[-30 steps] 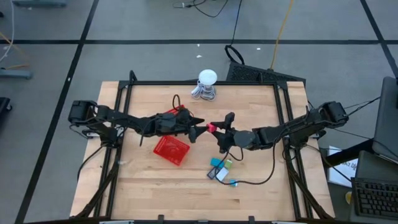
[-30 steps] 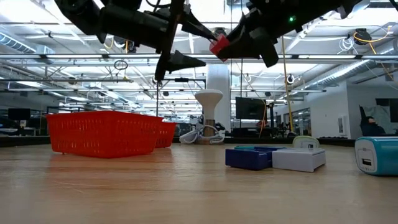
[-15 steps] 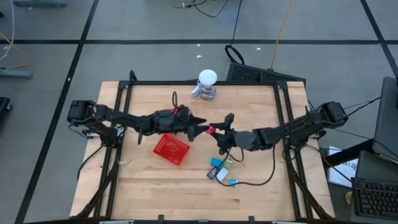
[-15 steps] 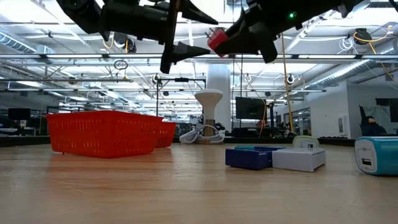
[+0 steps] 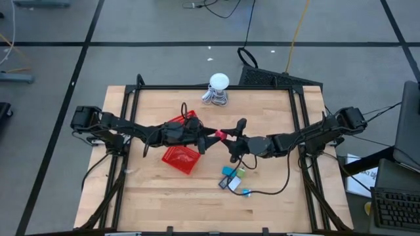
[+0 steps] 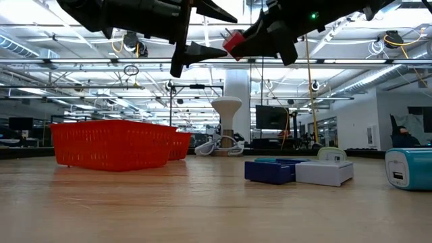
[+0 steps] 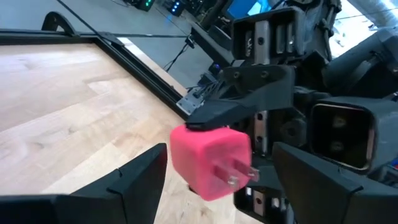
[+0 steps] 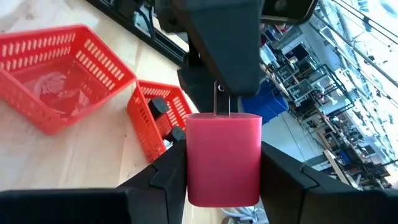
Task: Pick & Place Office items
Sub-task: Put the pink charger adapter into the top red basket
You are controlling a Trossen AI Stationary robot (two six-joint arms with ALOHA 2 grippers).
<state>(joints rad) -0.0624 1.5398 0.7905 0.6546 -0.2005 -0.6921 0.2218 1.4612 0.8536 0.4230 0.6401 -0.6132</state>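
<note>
Fingers first: from above, your right gripper point(image 5: 224, 136) clamps the pink plug adapter point(image 5: 222, 136) mid-table, high off the wood; your left gripper point(image 5: 211, 136) meets it, fingers spread. Remaining office items point(image 5: 233, 178) lie near, to the right. Low view: adapter point(image 6: 233, 42) aloft, red baskets point(image 6: 111, 144) left. Left wrist: open fingers point(image 7: 134, 178) flank the adapter point(image 7: 210, 160). Right wrist: fingers point(image 8: 169, 168) pinch it point(image 8: 224, 158).

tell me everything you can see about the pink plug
The pink plug is a small, glossy, rounded plastic cube with two metal prongs on one face. The right hand is shut on it, holding it in the air above the table's middle, prongs pointing at the left hand. That hand's open fingers flank the plug without touching it.
</note>
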